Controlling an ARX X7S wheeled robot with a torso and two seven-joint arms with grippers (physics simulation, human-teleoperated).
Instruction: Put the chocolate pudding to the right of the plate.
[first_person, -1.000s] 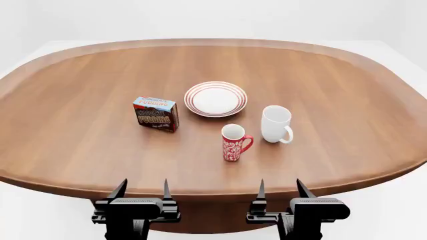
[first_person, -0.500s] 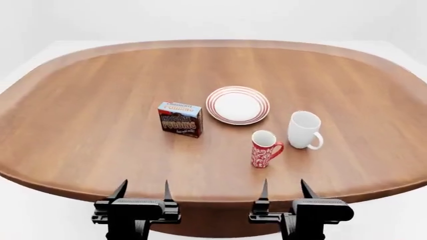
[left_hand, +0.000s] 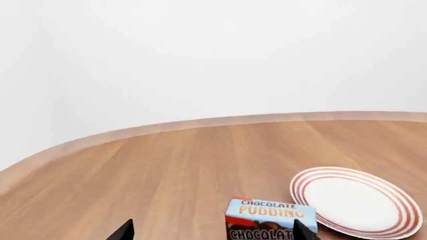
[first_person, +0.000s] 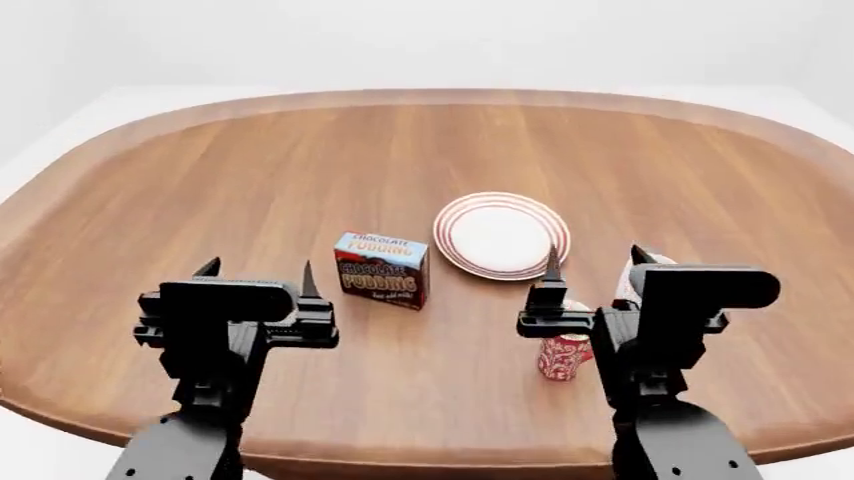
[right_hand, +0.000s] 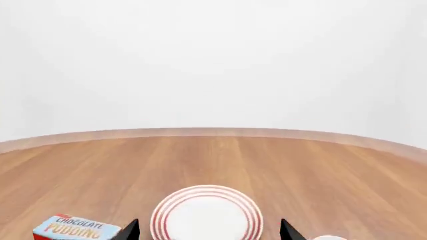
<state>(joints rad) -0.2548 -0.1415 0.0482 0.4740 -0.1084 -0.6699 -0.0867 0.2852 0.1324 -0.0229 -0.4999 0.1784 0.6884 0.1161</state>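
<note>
The chocolate pudding carton stands upright on the brown table, just left of the white plate with red rings. It also shows in the left wrist view and the right wrist view. The plate shows in the left wrist view and the right wrist view. My left gripper is open and empty, raised over the table left of the carton. My right gripper is open and empty, raised near the plate's right front.
A red patterned mug stands in front of the plate, partly hidden behind my right arm. A white mug is mostly hidden behind the right gripper. The oval table's front edge runs under both arms.
Both arms have risen and moved forward over the table. The view has shifted, so the carton, plate and mugs sit lower and further right in it. Both grippers stay open.
</note>
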